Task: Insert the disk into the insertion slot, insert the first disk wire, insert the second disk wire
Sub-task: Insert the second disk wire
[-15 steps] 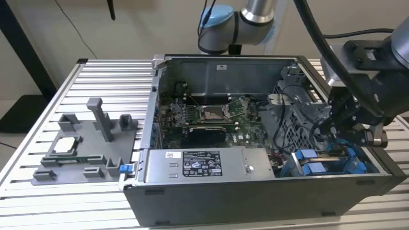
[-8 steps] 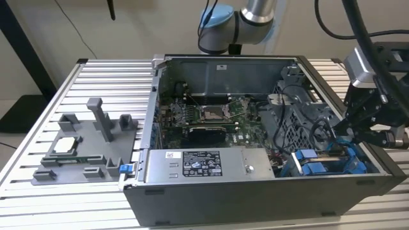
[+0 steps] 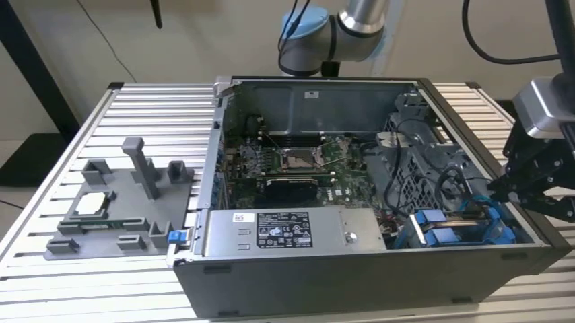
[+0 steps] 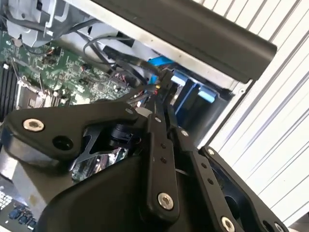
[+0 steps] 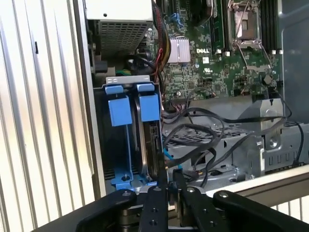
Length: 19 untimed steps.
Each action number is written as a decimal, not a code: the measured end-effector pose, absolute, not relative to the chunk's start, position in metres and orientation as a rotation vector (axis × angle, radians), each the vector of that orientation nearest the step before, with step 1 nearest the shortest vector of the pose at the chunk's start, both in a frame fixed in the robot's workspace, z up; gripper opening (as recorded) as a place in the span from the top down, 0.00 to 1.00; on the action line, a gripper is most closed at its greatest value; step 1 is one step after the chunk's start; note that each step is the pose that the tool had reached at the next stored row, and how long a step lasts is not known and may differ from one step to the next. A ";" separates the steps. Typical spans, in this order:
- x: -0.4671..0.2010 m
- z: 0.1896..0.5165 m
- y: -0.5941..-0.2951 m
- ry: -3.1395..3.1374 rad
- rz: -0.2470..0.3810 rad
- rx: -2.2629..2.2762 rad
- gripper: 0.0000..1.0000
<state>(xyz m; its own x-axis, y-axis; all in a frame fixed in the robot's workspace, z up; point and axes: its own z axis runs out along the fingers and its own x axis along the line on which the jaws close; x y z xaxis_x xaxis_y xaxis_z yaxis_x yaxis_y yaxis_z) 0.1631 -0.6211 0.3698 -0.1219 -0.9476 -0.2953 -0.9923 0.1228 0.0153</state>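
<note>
The disk (image 5: 153, 140) stands on edge in the insertion slot (image 5: 118, 111), its blue carrier tab (image 5: 148, 104) next to a second blue tab. In the exterior view the insertion slot (image 3: 449, 229) sits at the near right corner of the open computer case. My gripper (image 3: 499, 190) hangs over that corner. In both wrist views its fingers lie close together, the gripper (image 5: 170, 176) pinching the end of a thin blue disk wire (image 5: 166, 158) right beside the disk's rear edge. The blue wire (image 4: 159, 62) runs past the gripper (image 4: 161, 89) tip.
Loose black cables (image 5: 203, 140) loop beside the bay over the grey metal framework. A long grey metal box (image 3: 287, 232) with a white sticker lies along the case front. A grey fixture (image 3: 117, 202) with posts and a silver chip (image 3: 93, 204) stands at the exterior view's left.
</note>
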 end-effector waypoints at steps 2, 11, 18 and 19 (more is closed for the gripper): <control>0.169 0.370 -0.622 2.184 0.308 -1.925 0.00; 0.174 0.362 -0.623 2.240 0.310 -1.832 0.00; 0.177 0.355 -0.623 2.256 0.340 -1.765 0.00; 0.177 0.354 -0.623 2.256 0.348 -1.752 0.00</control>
